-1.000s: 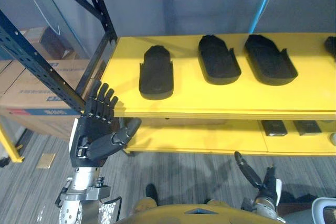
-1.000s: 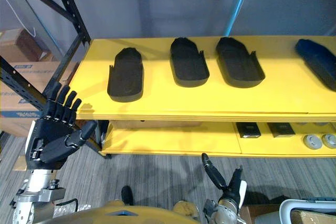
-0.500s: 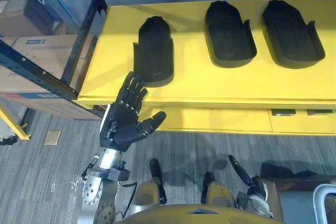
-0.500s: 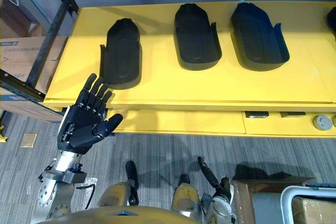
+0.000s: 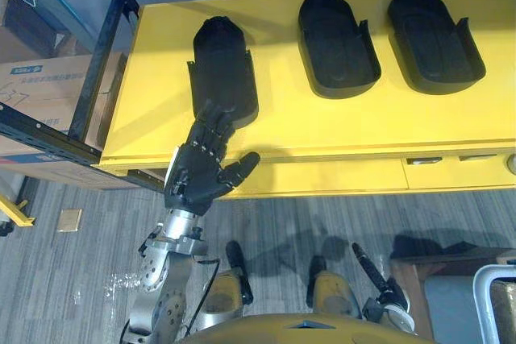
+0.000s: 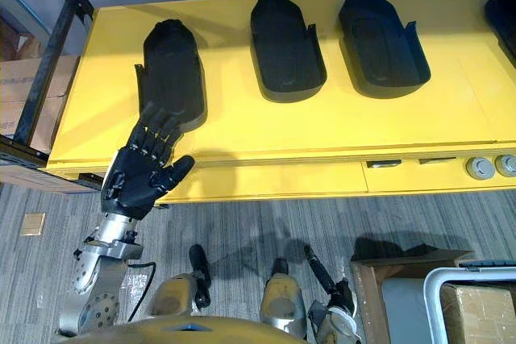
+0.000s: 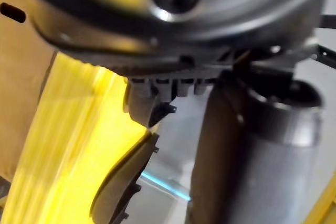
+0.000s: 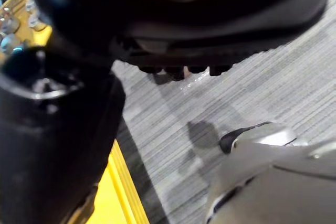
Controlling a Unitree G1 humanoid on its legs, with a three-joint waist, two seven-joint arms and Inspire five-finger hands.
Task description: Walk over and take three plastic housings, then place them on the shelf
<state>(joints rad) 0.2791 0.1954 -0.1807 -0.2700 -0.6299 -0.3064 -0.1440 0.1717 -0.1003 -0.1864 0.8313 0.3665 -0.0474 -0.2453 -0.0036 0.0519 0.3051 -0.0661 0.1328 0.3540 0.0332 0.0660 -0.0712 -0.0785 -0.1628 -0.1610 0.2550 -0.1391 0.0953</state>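
the left hand [image 5: 196, 179] is hovering, fingers straight and spread, tips over the near end of the leftmost housing [image 5: 223, 66] lying on the yellow shelf [image 5: 322, 130]. the right hand [image 5: 377, 277] is hanging low, fingers unclear.

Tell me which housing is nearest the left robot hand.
The leftmost housing: the left robot hand reaches its near end; the middle housing and right housing lie farther away.

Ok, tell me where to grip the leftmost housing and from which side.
Probably grip the leftmost housing at its near end, across the raised side walls, coming from the front edge of the shelf: that end lies nearest the open left hand.
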